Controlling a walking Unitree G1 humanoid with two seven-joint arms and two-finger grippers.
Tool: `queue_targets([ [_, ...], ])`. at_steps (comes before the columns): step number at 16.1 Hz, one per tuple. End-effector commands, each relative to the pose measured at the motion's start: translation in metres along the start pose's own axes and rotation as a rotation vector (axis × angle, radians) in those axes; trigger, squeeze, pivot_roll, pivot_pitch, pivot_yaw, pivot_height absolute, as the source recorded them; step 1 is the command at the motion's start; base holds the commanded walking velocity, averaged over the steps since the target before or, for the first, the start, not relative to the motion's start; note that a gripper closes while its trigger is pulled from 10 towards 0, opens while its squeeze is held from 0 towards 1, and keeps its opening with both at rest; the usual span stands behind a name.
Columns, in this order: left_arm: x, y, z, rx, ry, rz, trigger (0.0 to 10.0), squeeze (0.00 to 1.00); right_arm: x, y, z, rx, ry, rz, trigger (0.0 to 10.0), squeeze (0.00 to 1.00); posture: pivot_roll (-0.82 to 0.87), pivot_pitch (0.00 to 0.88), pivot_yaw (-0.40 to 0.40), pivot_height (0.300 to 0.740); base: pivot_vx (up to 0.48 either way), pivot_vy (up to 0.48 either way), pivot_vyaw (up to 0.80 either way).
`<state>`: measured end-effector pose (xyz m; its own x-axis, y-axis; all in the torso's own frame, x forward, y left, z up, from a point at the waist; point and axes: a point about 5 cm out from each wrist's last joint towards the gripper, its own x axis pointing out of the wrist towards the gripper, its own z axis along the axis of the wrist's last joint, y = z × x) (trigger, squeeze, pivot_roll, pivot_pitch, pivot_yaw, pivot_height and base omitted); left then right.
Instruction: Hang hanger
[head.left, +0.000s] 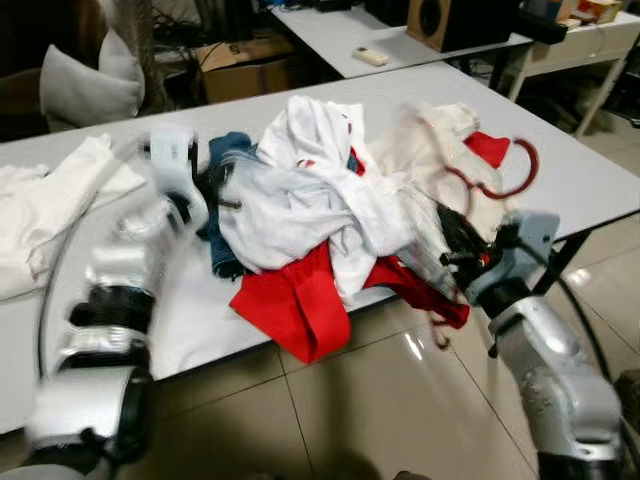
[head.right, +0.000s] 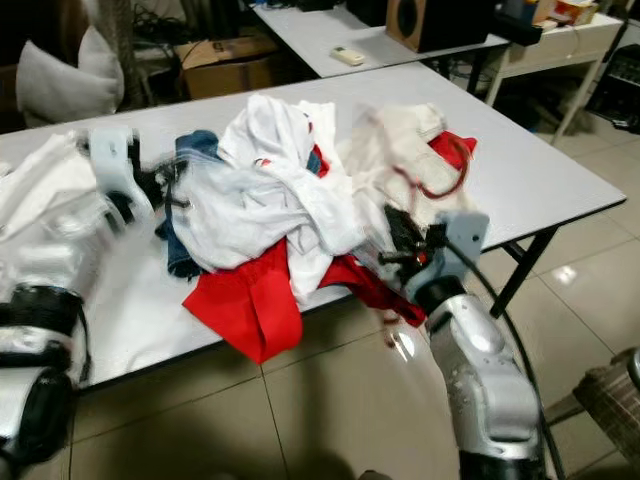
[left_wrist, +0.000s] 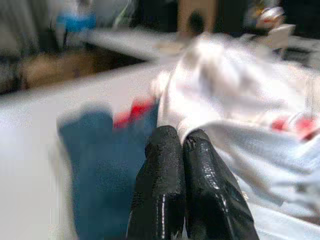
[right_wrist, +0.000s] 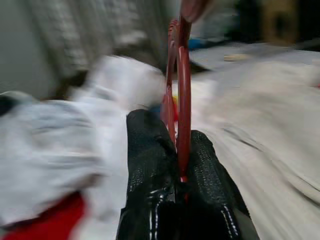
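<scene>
**One red hanger in the right gripper, a heap of laundry on the bench**

One white bench (head.left: 590, 180) carries a tangled heap of clothes (head.left: 330, 215): several white garments, one dark blue piece (head.left: 225, 200) at the heap's left side, and red fabric (head.left: 295, 305) that hangs over the near edge. A separate white cloth (head.left: 45, 205) lies apart on the bench's left end. A second bench (head.left: 350, 30) stands behind, with one small remote-like object (head.left: 370, 56) and one wooden speaker (head.left: 440, 22) on it. One cardboard box (head.left: 240, 70) sits on the floor behind, and one pale cushion (head.left: 85, 85) is at far left.

There is one red hanger (right_wrist: 181, 95). The right gripper (right_wrist: 181, 165) has its jaws clenched on the hanger's thin red bar, which runs up between the two black fingers. In the head views the hanger's curved red outline (head.left: 505, 170) is blurred, above the right end of the heap.

The left gripper (left_wrist: 182, 165) has its jaws pressed together with a fold of white fabric between them; its fingertips (left_wrist: 162, 150) are at the boundary of the blue piece and a white garment. In the head views the left arm (head.left: 175, 175) is blurred at the heap's left side.
</scene>
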<state>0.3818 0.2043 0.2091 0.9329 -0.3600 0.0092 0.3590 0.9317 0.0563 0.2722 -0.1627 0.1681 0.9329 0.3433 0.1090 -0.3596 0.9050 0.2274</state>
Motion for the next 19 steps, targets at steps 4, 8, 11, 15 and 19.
queue_targets([
  [4, -0.005, -0.011, 0.074, 0.273, -0.104, -0.209, 0.0, 0.0, -0.018, 0.007, 0.032, -0.02, 0.01, 0.353, 10.0, 0.0, -0.18, 0.0, 0.045, 0.719, 0.0, 0.0, 0.0],
  [8, -0.01, -0.013, 0.107, 0.372, -0.122, -0.244, 0.0, 0.0, -0.049, 0.007, 0.047, -0.018, 0.089, 0.537, 10.0, 0.0, -0.19, 0.0, 0.05, 0.719, 0.0, 0.0, 0.0],
  [11, -0.007, -0.036, 0.087, 0.371, -0.052, -0.314, 0.0, 0.0, -0.059, 0.012, 0.038, -0.002, 0.187, 0.604, 10.0, 0.0, -0.19, 0.0, 0.05, 0.719, 0.0, 0.0, 0.0],
  [15, -0.009, -0.046, 0.082, 0.428, -0.017, -0.382, 0.0, 0.0, -0.054, 0.013, 0.03, -0.01, 0.225, 0.549, 10.0, 0.0, -0.19, 0.0, 0.056, 0.719, 0.0, 0.0, 0.0],
  [19, -0.018, -0.048, 0.082, 0.485, 0.002, -0.424, 0.0, 0.0, -0.046, 0.005, 0.02, -0.029, 0.294, 0.468, 10.0, 0.0, -0.18, 0.0, 0.04, 0.719, 0.0, 0.0, 0.0],
])
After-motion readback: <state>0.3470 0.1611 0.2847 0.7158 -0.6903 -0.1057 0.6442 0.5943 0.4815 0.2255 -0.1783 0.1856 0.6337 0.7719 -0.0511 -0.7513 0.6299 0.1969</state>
